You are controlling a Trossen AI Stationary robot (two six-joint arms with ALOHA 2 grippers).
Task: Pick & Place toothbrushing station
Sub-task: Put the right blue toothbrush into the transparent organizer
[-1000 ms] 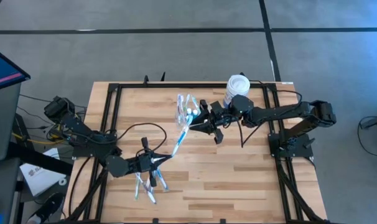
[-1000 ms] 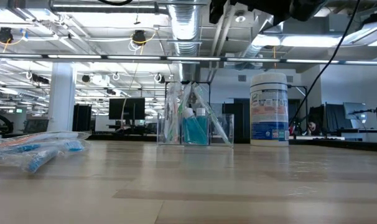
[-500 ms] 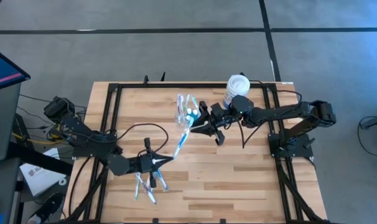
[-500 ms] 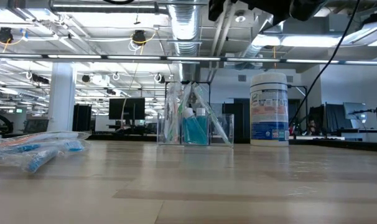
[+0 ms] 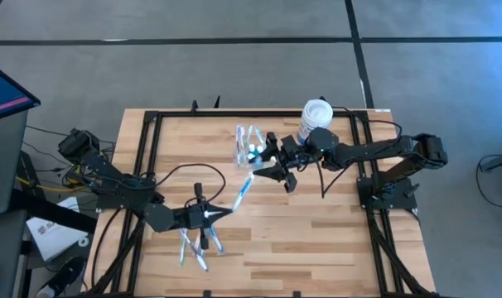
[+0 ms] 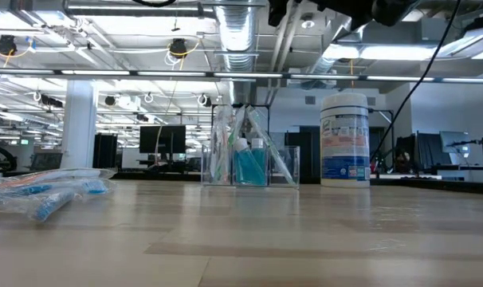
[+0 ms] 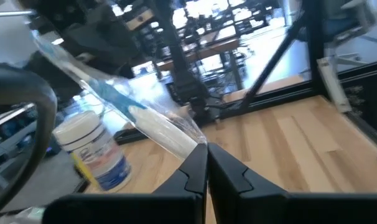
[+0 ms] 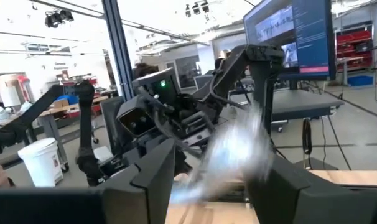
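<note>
clear plastic marks the task's thing: the toothbrushing station (image 5: 248, 146), a small colourless boxy organizer with upright compartments, stands on the far middle of the pale wooden worktop (image 5: 317, 240), seen from above. it already holds some blue-topped items, so part of the filling looks done. a clear-wrapped toothbrush with a blue head (image 5: 241, 191) slants in the air between the two arms, its lower end pinched in the clenched fingers of the left gripper (image 5: 219, 212) and its upper end beside the station, right at the right gripper (image 5: 262, 170), whose fingers stand part open. my guess is it is being passed or guided toward a compartment; it is not yet in. more wrapped brushes (image 5: 197, 246) lie near the front left, so work remains. a white jar with a blue label (image 5: 315, 117) sits just behind the right arm.

level with the worktop, the station (image 6: 249, 155) shows a teal bottle and upright sticks inside, the jar (image 6: 345, 150) near it, and the wrapped pile (image 6: 44, 194) well apart.

past the left wrist, closed dark fingers (image 7: 204, 174) grip the wrapper's end (image 7: 145, 121).

past the right wrist, both fingers (image 8: 154, 168) are part open, a blurred wrapper (image 8: 232, 155) between them.
</note>
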